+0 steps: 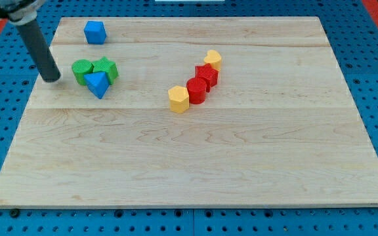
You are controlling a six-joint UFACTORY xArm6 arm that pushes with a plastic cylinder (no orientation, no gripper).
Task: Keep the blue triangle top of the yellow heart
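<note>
My tip rests on the board at the view's left, holding nothing, apart from the green blocks and the blue triangle touching them on their lower side. The yellow heart lies well apart, heading a row with red blocks and a yellow block. Judged light, rigid and free-sliding, the triangle likely needs pushing squarely on a flat face, or it may swivel.

A pale wooden board carried eight small blocks. Near the view's top left sat a blue cube-like block. Below it clustered a green round block, a green star-like block and a blue triangle, touching. Toward the centre ran a diagonal chain: a yellow heart, a red block, a red cylinder, and a yellow hexagonal block.
</note>
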